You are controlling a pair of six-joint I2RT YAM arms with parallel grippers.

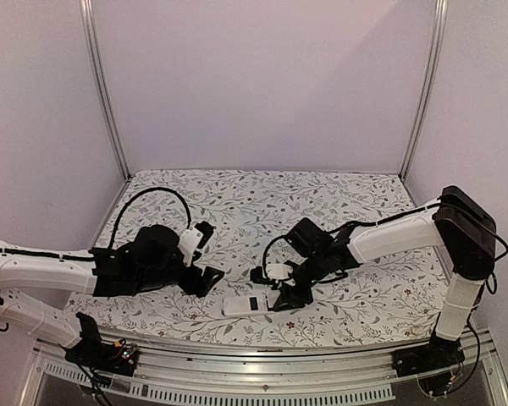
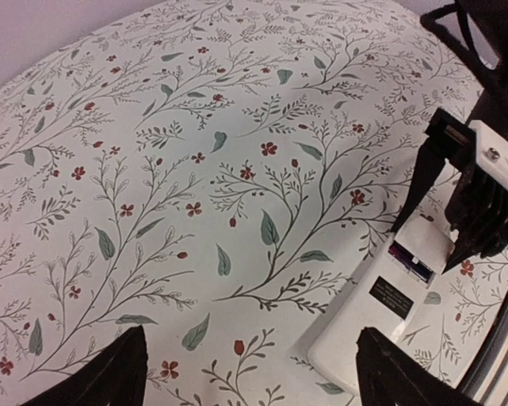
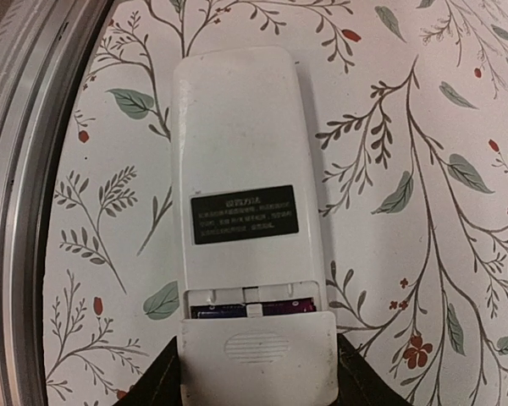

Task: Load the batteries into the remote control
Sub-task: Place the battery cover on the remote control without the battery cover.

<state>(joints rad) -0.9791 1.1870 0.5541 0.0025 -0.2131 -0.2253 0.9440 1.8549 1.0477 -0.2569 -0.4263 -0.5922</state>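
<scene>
Right pincer (image 3: 258, 376) clasping remote control (image 3: 241, 169), batteries (image 3: 279, 309) inside

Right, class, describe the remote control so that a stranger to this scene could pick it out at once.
On the flower-patterned table, look near the middle of the front edge. The remote control lies there at the right end effector. It is the only flat white bar, back upward, with a black label.

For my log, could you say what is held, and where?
Right gripper holds the remote control battery cover by its side edges; left gripper holds nothing.
</scene>
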